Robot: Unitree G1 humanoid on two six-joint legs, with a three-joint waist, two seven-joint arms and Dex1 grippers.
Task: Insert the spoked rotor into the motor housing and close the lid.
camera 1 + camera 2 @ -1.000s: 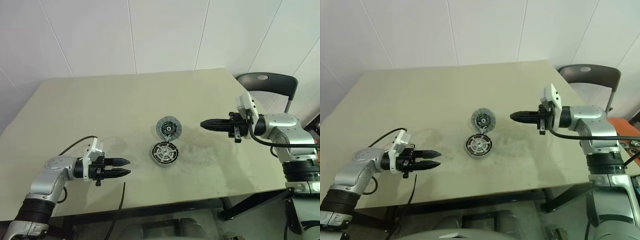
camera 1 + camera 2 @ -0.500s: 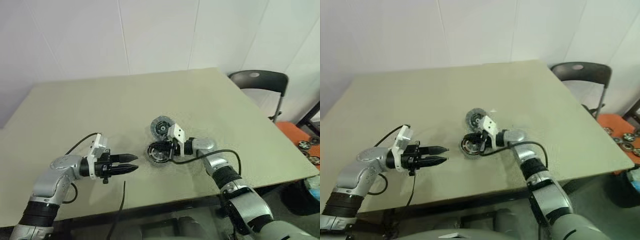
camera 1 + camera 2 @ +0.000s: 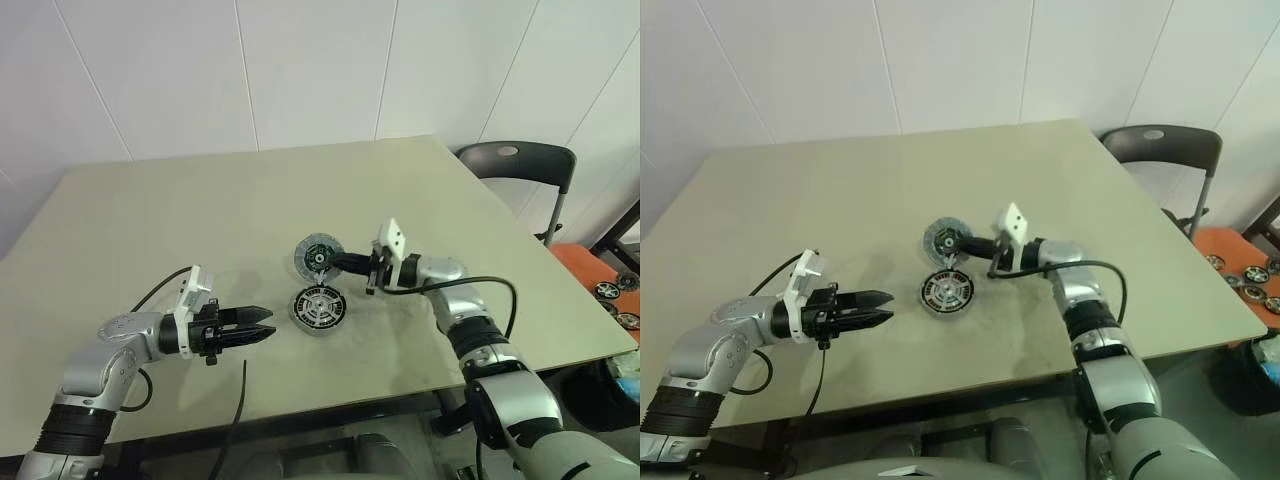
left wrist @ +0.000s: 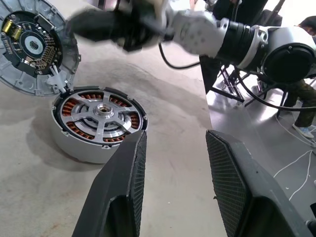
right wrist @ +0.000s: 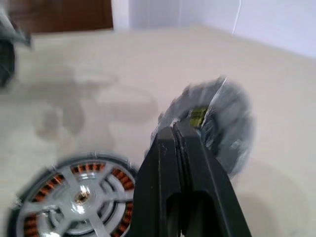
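Note:
The motor housing (image 3: pixel 318 308) lies flat near the table's middle, copper windings showing. The silver spoked rotor (image 4: pixel 101 114) sits inside it. Just behind the housing the grey-blue lid (image 3: pixel 308 250) stands tilted up, its green-and-black centre showing, its lower edge at the housing's rim. My right gripper (image 3: pixel 338 263) is shut and empty, pointing left, its tip at the lid's right edge; whether it touches the lid I cannot tell. To the left of the housing my left gripper (image 3: pixel 262 335) points at it, open, a short gap away, with nothing between its fingers (image 4: pixel 123 182).
The beige table (image 3: pixel 200 220) has open room on all sides of the parts. A black cable (image 3: pixel 240 400) runs near my left gripper over the front edge. A black chair (image 3: pixel 515 165) stands off the right back corner.
My right gripper has come in from the table's right side to the lid, still shut. The left gripper has hardly moved. The head view has shifted.

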